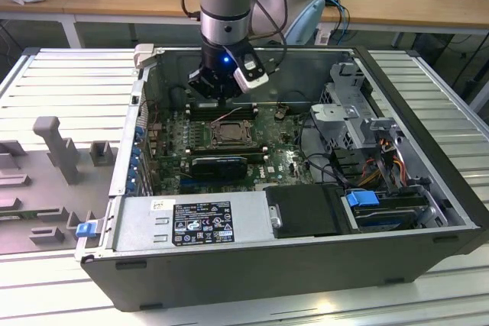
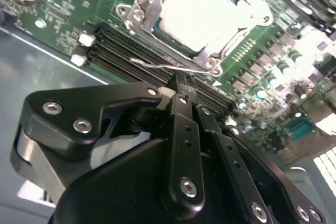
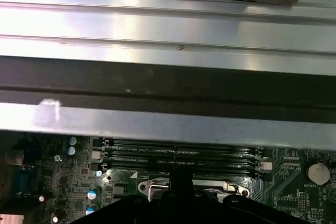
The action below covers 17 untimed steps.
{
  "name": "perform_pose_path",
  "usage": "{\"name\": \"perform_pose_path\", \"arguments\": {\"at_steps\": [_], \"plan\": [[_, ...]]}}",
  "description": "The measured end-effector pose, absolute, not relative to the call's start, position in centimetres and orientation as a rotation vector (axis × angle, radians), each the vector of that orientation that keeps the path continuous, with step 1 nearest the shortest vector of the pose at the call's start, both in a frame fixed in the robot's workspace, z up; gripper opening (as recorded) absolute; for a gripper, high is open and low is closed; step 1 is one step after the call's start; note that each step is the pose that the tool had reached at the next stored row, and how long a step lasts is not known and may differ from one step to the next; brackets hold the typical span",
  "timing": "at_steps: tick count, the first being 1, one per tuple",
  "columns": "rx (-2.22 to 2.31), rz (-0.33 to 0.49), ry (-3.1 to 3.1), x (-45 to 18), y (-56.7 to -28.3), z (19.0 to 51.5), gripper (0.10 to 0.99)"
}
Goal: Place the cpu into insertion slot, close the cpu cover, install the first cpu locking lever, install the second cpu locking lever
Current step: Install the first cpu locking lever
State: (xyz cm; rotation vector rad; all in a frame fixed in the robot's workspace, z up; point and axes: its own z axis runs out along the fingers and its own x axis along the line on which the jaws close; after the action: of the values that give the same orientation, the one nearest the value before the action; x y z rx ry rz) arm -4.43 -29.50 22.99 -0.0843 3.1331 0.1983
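Gripper [image 2: 181, 85] closed, fingertips pressed together just above a thin wire locking lever [image 2: 168, 66] at the socket's edge; whether touching it, cannot tell. Seen in the exterior view as a black head [image 1: 223, 82] low inside the open computer case [image 1: 306, 265], over the motherboard's memory slots [image 1: 221, 110] and just behind the insertion slot [image 1: 231, 135]. Shown close up in the second wrist view: cpu [image 2: 202, 11] seated in the socket, pale metal top bright under glare, cpu cover [image 2: 157, 30] folded down around it as a dark-silver frame. Added by the first wrist view: long black memory slots [image 3: 178, 156] beside the socket's bracket edge [image 3: 157, 186], a coin battery [image 3: 318, 172] off to one side, ribbed metal table [image 3: 157, 24] beyond the case wall.
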Motion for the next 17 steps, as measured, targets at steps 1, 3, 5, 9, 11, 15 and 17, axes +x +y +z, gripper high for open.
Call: {"name": "perform_pose_path", "arguments": {"at_steps": [1,3,5,9,11,15,17], "plan": [[-0.085,0.2,3.133,-4.1,-29.4,22.9,0.106],[-0.085,0.203,3.133,-3.7,-29.3,22.8,0.106],[-0.085,0.203,3.133,-3.5,-29.1,22.7,0.106],[-0.087,0.203,3.133,-3.0,-29.0,22.3,0.106],[-0.087,0.203,3.133,-2.7,-29.0,22.1,0.106],[-0.087,0.203,3.132,-2.4,-29.1,21.7,0.106],[-0.087,0.203,3.132,-2.1,-29.1,21.7,0.106]]}}
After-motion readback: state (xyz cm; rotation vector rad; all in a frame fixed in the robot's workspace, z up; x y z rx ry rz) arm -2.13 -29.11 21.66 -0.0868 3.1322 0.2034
